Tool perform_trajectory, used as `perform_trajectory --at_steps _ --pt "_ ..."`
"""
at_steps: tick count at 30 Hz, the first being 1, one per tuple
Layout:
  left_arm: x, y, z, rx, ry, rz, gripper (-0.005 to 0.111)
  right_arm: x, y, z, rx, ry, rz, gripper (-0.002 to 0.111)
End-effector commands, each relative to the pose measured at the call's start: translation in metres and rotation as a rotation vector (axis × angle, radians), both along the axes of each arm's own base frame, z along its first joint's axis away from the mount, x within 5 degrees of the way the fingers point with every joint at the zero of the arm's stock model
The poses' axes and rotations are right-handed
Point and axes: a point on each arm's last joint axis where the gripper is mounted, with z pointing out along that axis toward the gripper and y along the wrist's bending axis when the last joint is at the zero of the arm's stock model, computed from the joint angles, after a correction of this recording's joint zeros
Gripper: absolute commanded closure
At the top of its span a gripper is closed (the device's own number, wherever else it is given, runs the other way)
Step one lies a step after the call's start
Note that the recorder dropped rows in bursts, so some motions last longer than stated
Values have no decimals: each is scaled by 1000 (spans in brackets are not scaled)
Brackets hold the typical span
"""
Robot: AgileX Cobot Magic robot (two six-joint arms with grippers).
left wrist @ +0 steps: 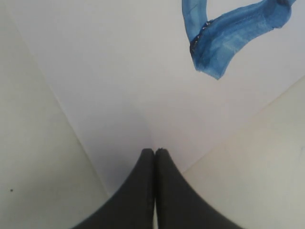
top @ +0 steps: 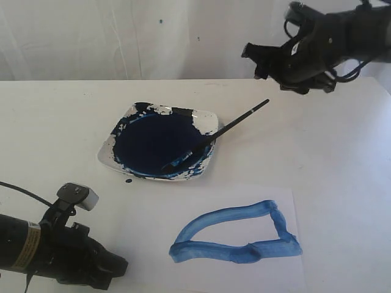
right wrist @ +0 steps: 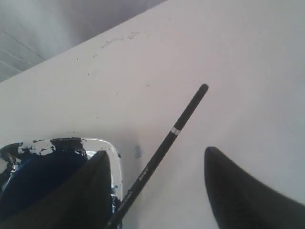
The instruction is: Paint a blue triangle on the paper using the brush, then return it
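Note:
The blue triangle [top: 239, 235] is painted as a thick uneven outline on the white paper [top: 256, 201] at the front of the table; one corner of the triangle [left wrist: 228, 40] shows in the left wrist view. The black-handled brush [top: 226, 129] lies across the rim of the paint dish [top: 160, 146], its tip in the blue paint and its handle [right wrist: 164, 148] sticking out over the table. My right gripper [top: 259, 58] hangs open above and behind the brush, holding nothing. My left gripper [left wrist: 155, 151] is shut and empty, low at the front left over the paper's edge.
The white square dish holds dark blue paint, with smears on its rim [right wrist: 114, 157]. A small blue drop [top: 128, 181] lies on the table in front of the dish. A white curtain backs the table.

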Motion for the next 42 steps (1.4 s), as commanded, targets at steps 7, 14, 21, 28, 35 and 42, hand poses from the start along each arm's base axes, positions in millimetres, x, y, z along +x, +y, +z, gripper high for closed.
perform_trajectory --at_steps 7,14,21,28,35,42 --pt "-2 1 -2 34 -6 -14 107 -50 -43 96 -314 -170 24 78" --pt "-2 1 -2 34 -6 -14 107 -99 -68 139 -354 -287 -3 87" --pt "-2 1 -2 34 -6 -14 107 -151 -90 155 -331 -361 -18 108" --pt "-2 1 -2 34 -6 -14 107 -208 -113 157 -311 -454 -23 108" --pt "-2 1 -2 34 -6 -14 107 -264 -136 136 -278 -536 -27 108" --pt "-3 -4 2 -40 5 -33 107 -306 -150 108 -264 -639 1 108"
